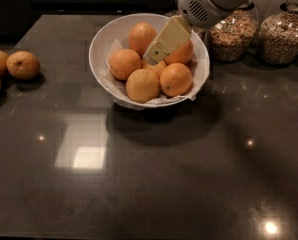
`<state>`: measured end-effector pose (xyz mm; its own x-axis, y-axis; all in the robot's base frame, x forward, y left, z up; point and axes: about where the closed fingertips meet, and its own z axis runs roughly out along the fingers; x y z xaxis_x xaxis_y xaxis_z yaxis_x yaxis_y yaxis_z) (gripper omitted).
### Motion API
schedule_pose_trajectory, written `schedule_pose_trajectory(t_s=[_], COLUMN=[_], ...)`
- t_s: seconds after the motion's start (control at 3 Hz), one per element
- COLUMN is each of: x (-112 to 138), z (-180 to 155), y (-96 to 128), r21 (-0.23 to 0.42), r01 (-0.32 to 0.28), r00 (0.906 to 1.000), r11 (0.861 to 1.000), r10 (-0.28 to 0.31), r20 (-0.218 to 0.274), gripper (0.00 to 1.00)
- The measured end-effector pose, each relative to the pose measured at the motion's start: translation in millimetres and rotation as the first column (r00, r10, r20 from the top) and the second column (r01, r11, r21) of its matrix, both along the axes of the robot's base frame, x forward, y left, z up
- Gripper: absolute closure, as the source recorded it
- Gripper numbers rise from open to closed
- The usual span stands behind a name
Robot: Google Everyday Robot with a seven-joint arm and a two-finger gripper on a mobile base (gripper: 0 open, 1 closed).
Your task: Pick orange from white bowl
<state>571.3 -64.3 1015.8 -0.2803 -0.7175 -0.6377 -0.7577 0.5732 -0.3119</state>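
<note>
The pincer [152, 57] slants down into the bowl, its cream tip over the middle of the pile; I cannot tell how wide it stands. The dark counter [164, 179] carries the white bowl [100, 46], grain jars [281, 36] behind it and duller fruits [23, 65] at the left. The orange [159, 69] lies in the bowl under the tip.
</note>
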Motion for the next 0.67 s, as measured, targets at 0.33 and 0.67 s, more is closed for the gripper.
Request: schedule_pose_trajectory(t_s=[0.33, 0.67], x=[27.6, 27.4], z=[-9.1, -9.0], y=[-1.3, -0.9], r21=[0.046, 0.045], r01=[0.074, 0.073], r00=[0.9972, 0.9973], r11=[0.996, 0.996], r10=[-0.075, -0.073], r20=[0.0, 0.0], gripper=[0.0, 0.0])
